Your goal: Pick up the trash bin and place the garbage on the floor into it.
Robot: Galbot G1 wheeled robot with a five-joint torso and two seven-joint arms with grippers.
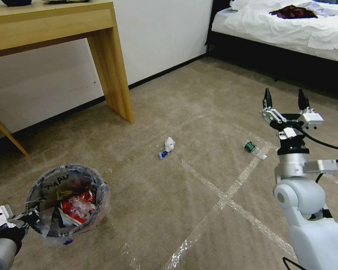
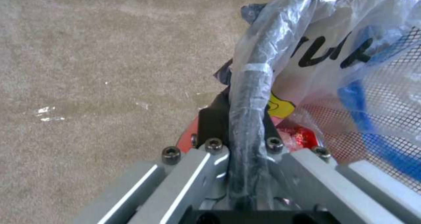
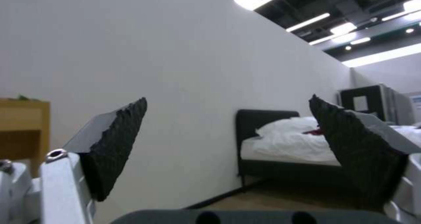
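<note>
- Left end effector [image 1: 28, 217] low at near left, clenched on the rim of the trash bin [image 1: 67, 204]; in the left wrist view the dark, bag-wrapped rim [image 2: 250, 118] runs straight between its closed fingers.
- Trash bin sits near left, lined with a crinkled clear bag with black writing; red wrappers [image 1: 77, 208] and clear plastic inside.
- Right end effector [image 1: 285, 99] raised at right, pointing up, fingers spread apart and holding nothing; right wrist view shows both dark pads [image 3: 116, 145] wide apart.
- On the floor [image 1: 199, 93]: a white tissue with a blue scrap [image 1: 167, 147] at centre; a green-labelled bottle [image 1: 252, 147] further right, beside a tape line [image 1: 229, 193].
- Wooden worktop [image 1: 56, 26] far left; bed [image 1: 285, 26] far right.
</note>
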